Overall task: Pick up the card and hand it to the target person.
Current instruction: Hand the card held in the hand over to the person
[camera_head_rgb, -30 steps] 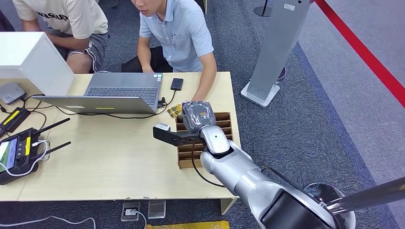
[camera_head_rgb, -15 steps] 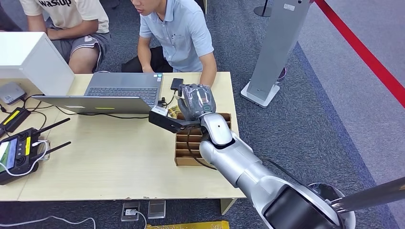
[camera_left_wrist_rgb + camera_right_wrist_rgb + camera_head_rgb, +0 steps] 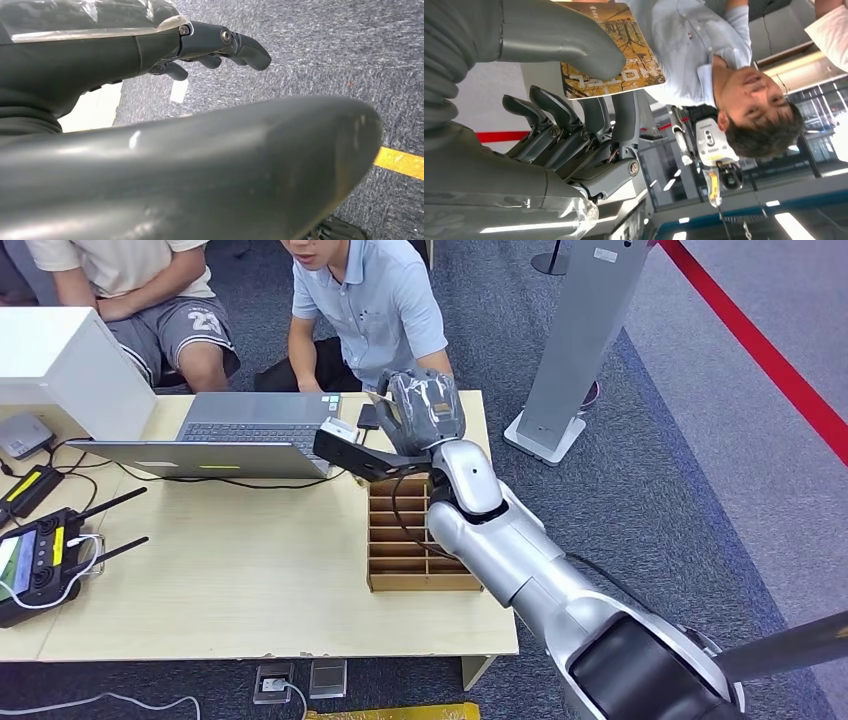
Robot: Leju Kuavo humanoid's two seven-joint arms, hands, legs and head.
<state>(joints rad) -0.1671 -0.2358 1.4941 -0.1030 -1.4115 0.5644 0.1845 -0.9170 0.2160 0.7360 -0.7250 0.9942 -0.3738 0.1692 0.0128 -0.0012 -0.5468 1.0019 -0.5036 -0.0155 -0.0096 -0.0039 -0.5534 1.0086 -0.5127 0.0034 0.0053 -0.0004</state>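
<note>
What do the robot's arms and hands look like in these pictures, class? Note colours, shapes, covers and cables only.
The right arm has smooth, rounded silver shells, a black section near the shoulder and a thin black cable looping at the wrist. The right hand is dark grey under a clear shiny wrap, with a thick grey thumb and darker fingers joined by visible screws. The left hand looks alike.

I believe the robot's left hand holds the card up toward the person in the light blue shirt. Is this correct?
Not quite: the right hand holds the card, pinched between thumb and fingers, as the right wrist view shows. The left hand holds nothing. The rest is right: the card is up toward the person in the light blue shirt.
</note>
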